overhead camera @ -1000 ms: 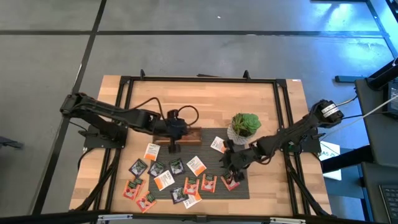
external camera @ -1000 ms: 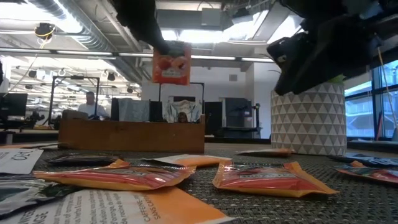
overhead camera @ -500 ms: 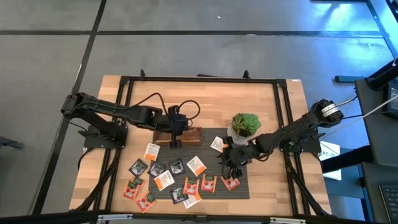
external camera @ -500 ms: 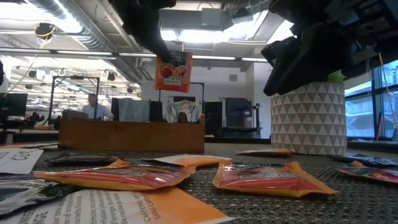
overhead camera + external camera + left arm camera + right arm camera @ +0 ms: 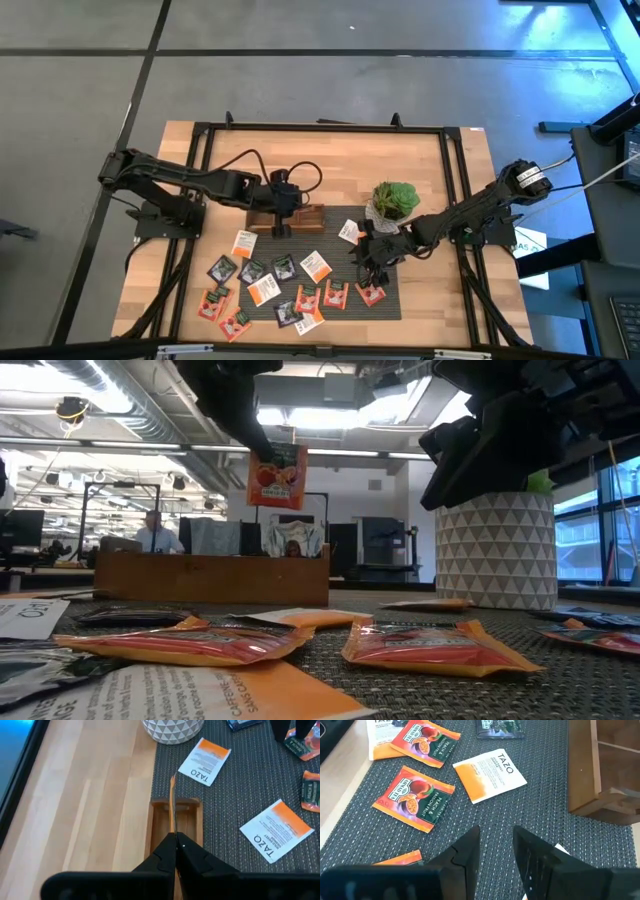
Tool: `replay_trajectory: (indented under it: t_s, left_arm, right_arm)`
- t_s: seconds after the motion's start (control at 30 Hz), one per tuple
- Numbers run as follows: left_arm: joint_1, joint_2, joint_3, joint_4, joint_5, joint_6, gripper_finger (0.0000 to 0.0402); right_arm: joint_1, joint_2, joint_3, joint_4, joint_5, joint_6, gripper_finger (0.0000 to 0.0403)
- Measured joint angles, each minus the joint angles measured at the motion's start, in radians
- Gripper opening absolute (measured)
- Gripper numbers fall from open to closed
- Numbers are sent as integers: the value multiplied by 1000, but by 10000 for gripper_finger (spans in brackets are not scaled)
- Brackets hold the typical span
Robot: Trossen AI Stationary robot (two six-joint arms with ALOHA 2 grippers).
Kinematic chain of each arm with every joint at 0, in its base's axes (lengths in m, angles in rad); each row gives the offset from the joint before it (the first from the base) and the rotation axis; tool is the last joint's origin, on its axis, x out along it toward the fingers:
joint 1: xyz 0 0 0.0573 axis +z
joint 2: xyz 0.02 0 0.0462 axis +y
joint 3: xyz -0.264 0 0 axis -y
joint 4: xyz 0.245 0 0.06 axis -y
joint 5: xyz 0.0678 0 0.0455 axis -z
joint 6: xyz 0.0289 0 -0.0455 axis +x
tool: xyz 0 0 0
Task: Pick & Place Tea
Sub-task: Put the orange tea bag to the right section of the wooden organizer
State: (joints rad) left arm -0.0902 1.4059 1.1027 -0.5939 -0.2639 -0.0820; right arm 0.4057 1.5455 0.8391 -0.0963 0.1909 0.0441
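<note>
My left end effector [image 5: 175,847], pressed together, pinches an orange-red sachet [image 5: 278,477] edge-on above the wooden tray [image 5: 176,822], frame centre. Light, thin, floppy; best gripped at a corner. Right end effector [image 5: 495,840] hangs spread over the mat.

Even overhead light, soft shadows; low view backlit by ceiling lamps [image 5: 300,415] (foreground blurred).
</note>
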Motion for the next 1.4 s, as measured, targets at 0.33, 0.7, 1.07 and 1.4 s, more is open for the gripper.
replay_trajectory:
  t_s: [0.33, 0.7, 1.07, 1.4]
  left_arm:
    - [84, 0, 0, -14, 102, 24, 3]
    - [138, 44, -2, 1, 110, 76, 3]
    - [152, 177, -2, 111, 172, 122, 3]
    - [152, 254, -2, 126, 177, 77, 4]
  right_arm:
    - [0, 0, 0, 1, 0, 3, 120]
    - [0, 0, 1, 0, 0, 3, 120]
    - [0, 0, 1, 4, 0, 5, 120]
    - [-1, 0, 1, 4, 0, 3, 120]
